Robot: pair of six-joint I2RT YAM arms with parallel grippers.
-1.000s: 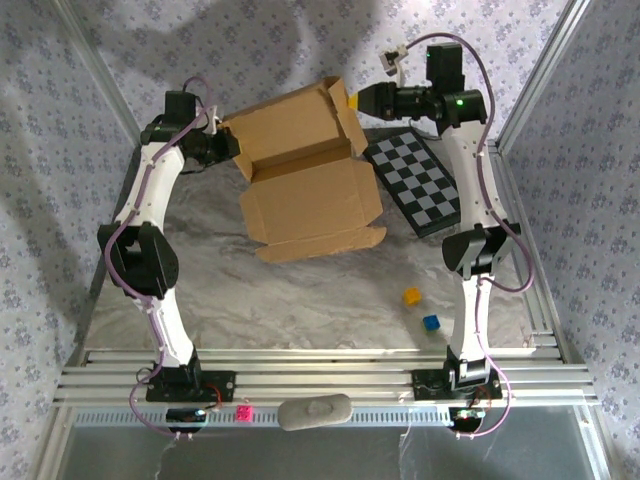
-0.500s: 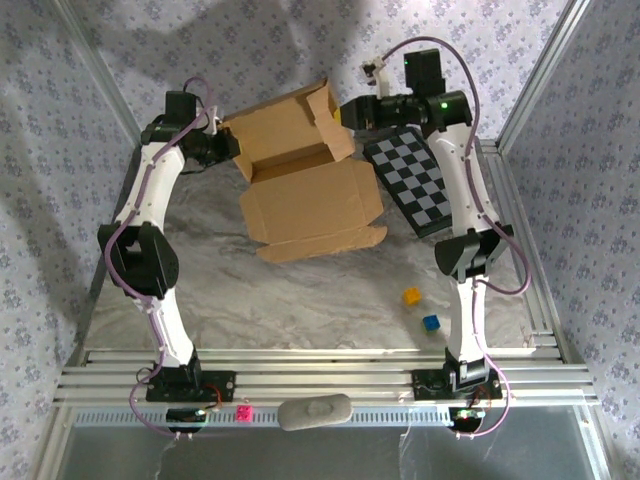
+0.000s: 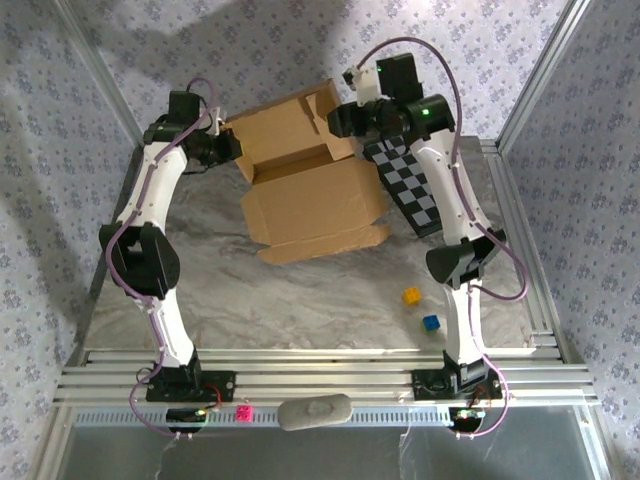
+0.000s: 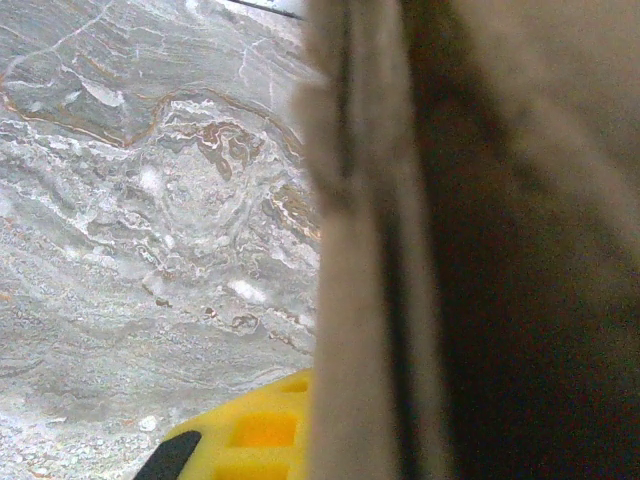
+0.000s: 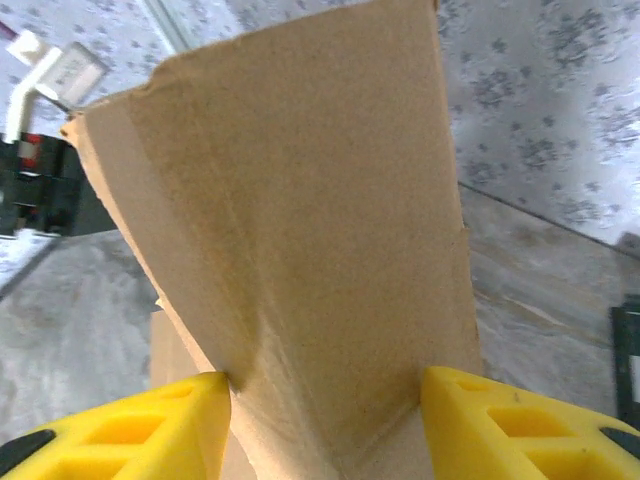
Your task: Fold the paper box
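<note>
The paper box [image 3: 310, 190] sits on the table [image 3: 300, 290], just beside the checkered board [image 3: 415, 190], on the board's left. Its bottom lies flat and its back wall stands up.

The left claw [image 3: 232, 148] is squeezed shut on the edge of the box that is far from the board. The right claw [image 3: 340, 118] is at the box corner close to the board. Its yellow fingers [image 5: 150, 430] stand apart, with a tall flap [image 5: 300, 200] between them. They sit at the flap's side edges and do not pinch its flat faces.

The box looks thin and light. It is probably stiff on its flat parts and bends easily only along the creases. A hard squeeze could dent it. It may also slide on the smooth table, so one claw should hold it. A good place to grab is likely the flat of a flap, a little above its crease, so it folds on the line.
</note>
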